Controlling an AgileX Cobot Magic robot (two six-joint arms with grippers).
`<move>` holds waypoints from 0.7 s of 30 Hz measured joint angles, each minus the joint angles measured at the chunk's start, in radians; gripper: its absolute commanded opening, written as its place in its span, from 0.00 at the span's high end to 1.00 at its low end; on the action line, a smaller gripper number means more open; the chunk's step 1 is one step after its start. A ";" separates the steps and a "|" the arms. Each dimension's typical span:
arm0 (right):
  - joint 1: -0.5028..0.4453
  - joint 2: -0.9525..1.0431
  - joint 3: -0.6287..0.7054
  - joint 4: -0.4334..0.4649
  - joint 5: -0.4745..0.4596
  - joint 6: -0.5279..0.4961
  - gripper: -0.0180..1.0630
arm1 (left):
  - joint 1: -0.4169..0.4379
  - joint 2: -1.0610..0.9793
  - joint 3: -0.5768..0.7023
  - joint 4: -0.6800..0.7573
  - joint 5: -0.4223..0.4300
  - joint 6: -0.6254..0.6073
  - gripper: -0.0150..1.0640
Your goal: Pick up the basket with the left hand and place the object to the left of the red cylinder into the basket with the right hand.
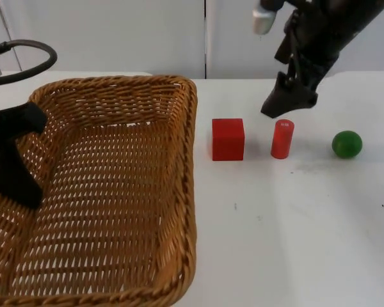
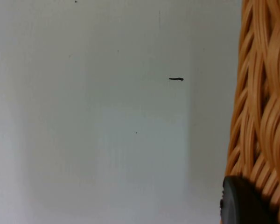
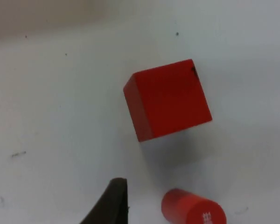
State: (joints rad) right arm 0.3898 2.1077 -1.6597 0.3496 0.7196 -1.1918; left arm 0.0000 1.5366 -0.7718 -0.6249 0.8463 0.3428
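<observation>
the left claw (image 1: 16,153) grips the basket (image 1: 115,192) at its left rim, filling the frame's left. the right claw (image 1: 288,102), open or closed i cannot tell, hangs upper right, above the cylinder (image 1: 282,139); the cube (image 1: 228,139) sits just left of it on the worktop (image 1: 294,224).

Item count, white table top (image 1: 320,217):

- Wicker basket (image 1: 115,192): one.
- Red cube (image 1: 228,139): one, below and to the left of the right gripper (image 1: 288,102).
- Red cylinder (image 1: 282,139): one, upright, directly beneath the right gripper.
- Green ball (image 1: 347,144): one, to the right of the same gripper.
- Grippers: two; the left gripper (image 1: 16,153) is at the basket's left rim.

Red items total two; green, one.
</observation>
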 measured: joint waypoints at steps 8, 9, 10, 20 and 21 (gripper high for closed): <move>0.000 0.096 -0.080 0.045 0.005 -0.042 0.07 | 0.000 0.000 0.000 0.000 0.002 -0.008 0.99; 0.000 0.117 -0.097 0.054 0.010 -0.049 0.07 | 0.000 0.000 0.000 0.000 0.002 -0.008 0.99; 0.000 0.136 -0.116 0.068 0.011 -0.060 0.07 | 0.000 0.000 0.000 0.000 0.002 -0.008 0.99; 0.000 0.267 -0.213 0.163 0.045 -0.126 0.07 | 0.000 0.000 0.000 0.000 0.002 -0.011 0.99; 0.000 0.275 -0.213 0.174 0.043 -0.139 0.07 | 0.000 0.000 0.000 0.000 0.002 -0.011 0.99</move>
State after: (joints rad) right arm 0.3898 2.3828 -1.8728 0.5240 0.7628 -1.3306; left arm 0.0000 1.5366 -0.7718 -0.6249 0.8481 0.3314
